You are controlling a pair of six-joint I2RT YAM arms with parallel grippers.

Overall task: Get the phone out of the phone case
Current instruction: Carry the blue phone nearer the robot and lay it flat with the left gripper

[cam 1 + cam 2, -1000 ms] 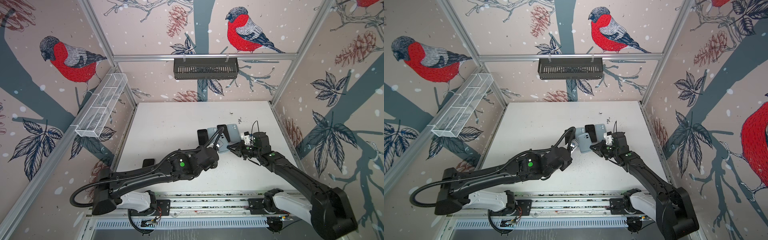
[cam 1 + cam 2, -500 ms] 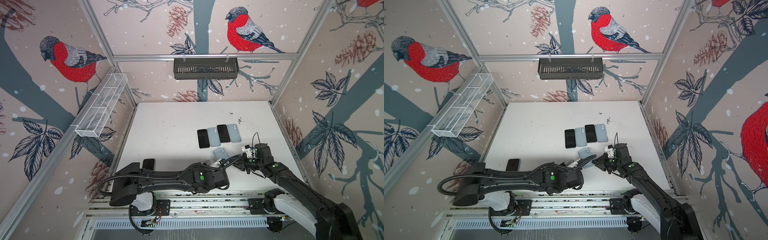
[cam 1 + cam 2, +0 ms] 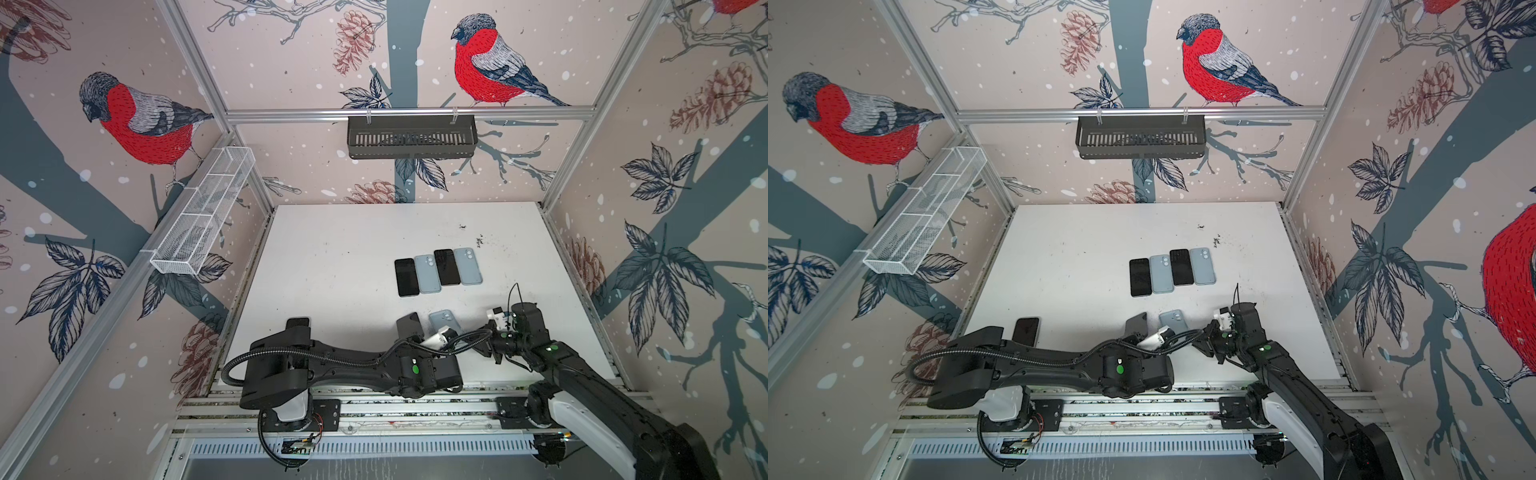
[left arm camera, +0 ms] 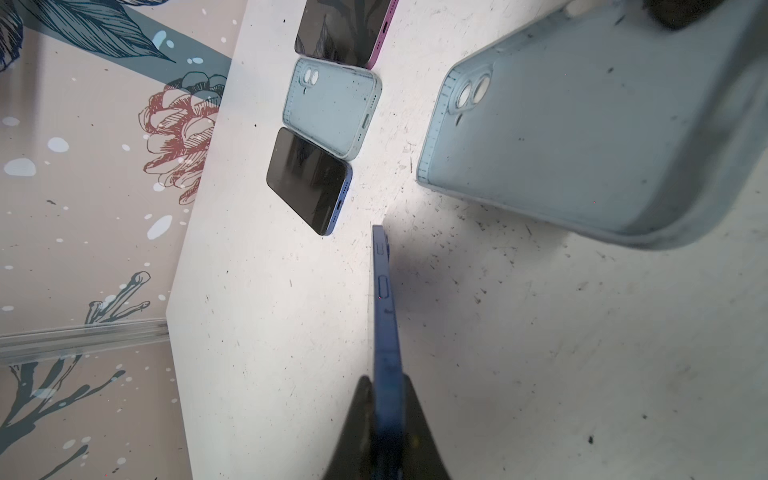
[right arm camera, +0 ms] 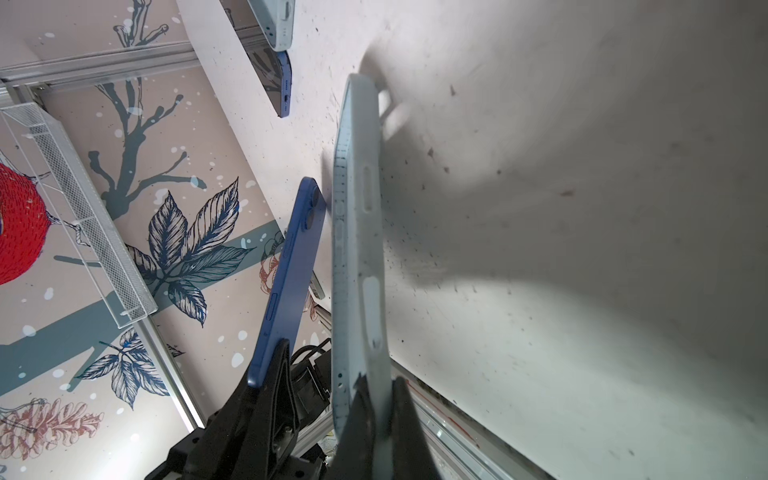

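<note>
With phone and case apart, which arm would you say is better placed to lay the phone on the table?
Probably left: the left gripper is shut on the blue phone; the right gripper holds only the empty case.

We count 4 phones: left row phone [image 3: 406, 277], right row phone [image 3: 446, 267], lifted blue phone [image 3: 409, 324], and an edge phone [image 3: 298, 322] that's partly hidden, so probably a phone. 3 light-blue cases: left row case [image 3: 428, 274], right row case [image 3: 468, 266], lifted case [image 3: 444, 321]. 2 wall baskets: black slotted basket [image 3: 411, 137], white mesh basket [image 3: 203, 216].
</note>
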